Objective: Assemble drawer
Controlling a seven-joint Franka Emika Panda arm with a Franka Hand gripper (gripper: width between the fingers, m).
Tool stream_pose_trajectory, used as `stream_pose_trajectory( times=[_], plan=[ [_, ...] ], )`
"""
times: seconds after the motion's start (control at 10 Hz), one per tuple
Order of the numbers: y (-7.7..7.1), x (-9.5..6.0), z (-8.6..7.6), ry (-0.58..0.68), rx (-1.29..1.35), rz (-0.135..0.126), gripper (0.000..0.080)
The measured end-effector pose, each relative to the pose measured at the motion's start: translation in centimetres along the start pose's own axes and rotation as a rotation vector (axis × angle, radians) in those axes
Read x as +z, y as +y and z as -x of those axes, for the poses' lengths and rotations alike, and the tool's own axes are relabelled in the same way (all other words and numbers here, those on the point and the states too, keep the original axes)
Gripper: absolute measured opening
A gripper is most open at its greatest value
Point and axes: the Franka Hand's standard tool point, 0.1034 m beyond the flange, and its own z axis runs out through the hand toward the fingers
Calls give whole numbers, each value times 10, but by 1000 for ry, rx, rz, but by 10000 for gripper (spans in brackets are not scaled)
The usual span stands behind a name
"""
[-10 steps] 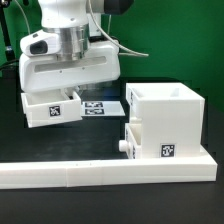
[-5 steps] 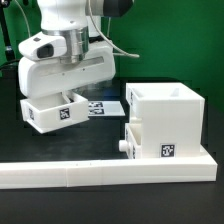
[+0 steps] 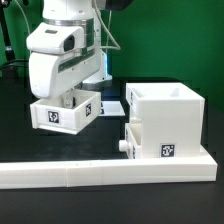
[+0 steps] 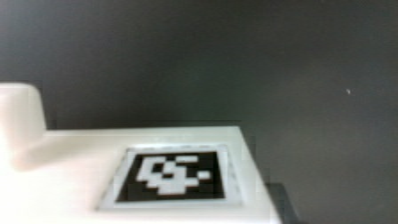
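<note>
The drawer's big boxy housing (image 3: pixel 165 108) stands at the exterior view's right. One shallow tray (image 3: pixel 152 146) sits in its lower slot, with its round knob (image 3: pixel 124 146) sticking out. My gripper (image 3: pixel 68 98) is shut on the second tray (image 3: pixel 62 116) and holds it tilted just above the table, to the left of the housing. One of my fingers shows inside the tray, under the hand. The wrist view shows a white tray surface with a square tag (image 4: pixel 173 172) and a white raised part (image 4: pixel 18 120), but none of my fingers.
The long low white border wall (image 3: pixel 90 173) runs along the front and turns at the right of the housing. The marker board (image 3: pixel 110 104) lies flat behind the held tray. Dark cables and a green backdrop are behind the arm.
My arm has turned and moved towards the exterior view's right. The held tray has swung round with it, closer to the housing. The housing has not moved.
</note>
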Motion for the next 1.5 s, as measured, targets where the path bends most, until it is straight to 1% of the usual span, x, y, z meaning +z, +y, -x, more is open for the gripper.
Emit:
stream_pose_trajectory(
  times=[0.2,0.3,0.5,0.6,0.8,1.0,1.1,1.2,1.4,1.5],
  plan=[
    [2,1,1,-2,-181,1,42],
    [7,2,3,-1,-299,2,42],
    [31,-10,-7,-2,-468,24,42],
    [41,-14,-10,0,-479,36,42],
    [36,-9,-8,-2,-470,25,42],
    [36,-8,-8,-2,-470,23,42],
    [35,-3,-6,-2,-477,18,42],
    [40,-5,-11,-3,-482,14,42],
    [63,-13,-24,3,-492,35,42],
    [69,-14,-30,7,-479,52,42]
  ],
)
